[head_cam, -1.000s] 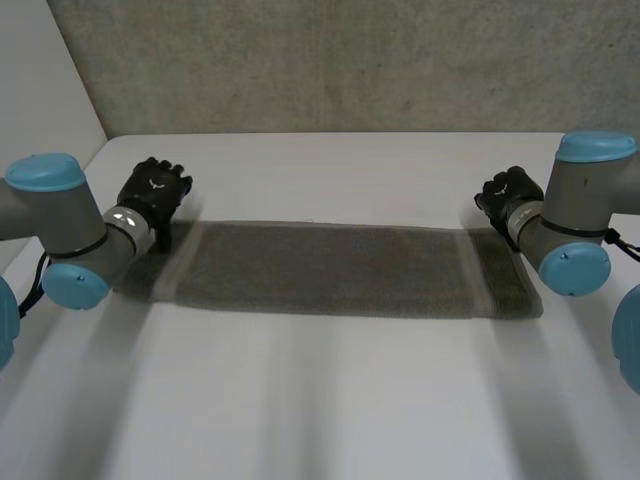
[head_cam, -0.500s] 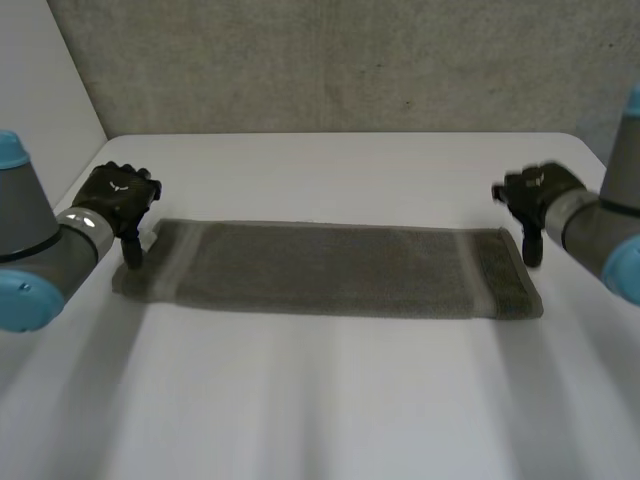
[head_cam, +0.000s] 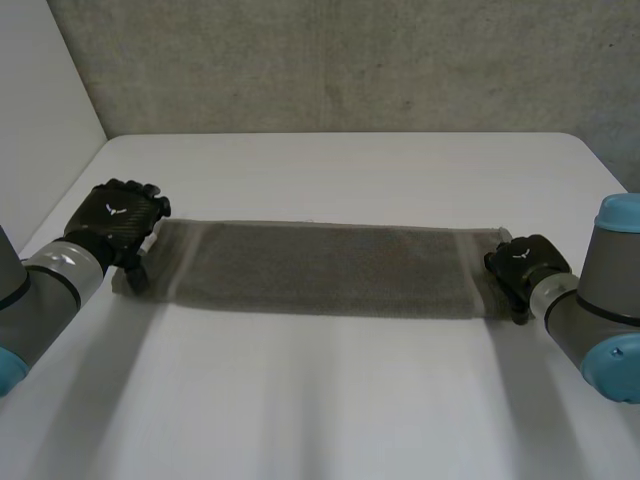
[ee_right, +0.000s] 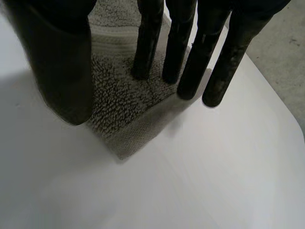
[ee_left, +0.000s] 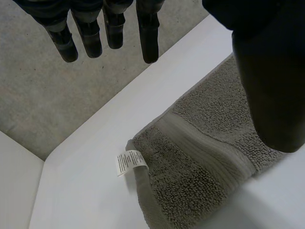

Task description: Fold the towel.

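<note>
We see the towel [head_cam: 330,270] spread flat as one long strip across the bench [head_cam: 330,400], with a hand at each short end. That placing suits picking up both ends together for a fold.

The left hand [head_cam: 115,220] sits at the towel's left end. In its wrist view the fingers [ee_left: 148,33] are straight and well apart from the thumb [ee_left: 267,81]. They straddle the corner that carries the white label [ee_left: 129,161] and hold nothing.

The right hand [head_cam: 528,265] sits at the right end. Its fingers [ee_right: 147,43] are straight and its thumb [ee_right: 62,62] is spread wide over that corner. Two fingertips seem to rest on the cloth, though we cannot be sure they touch. We judge that neither corner is pinched yet.
</note>
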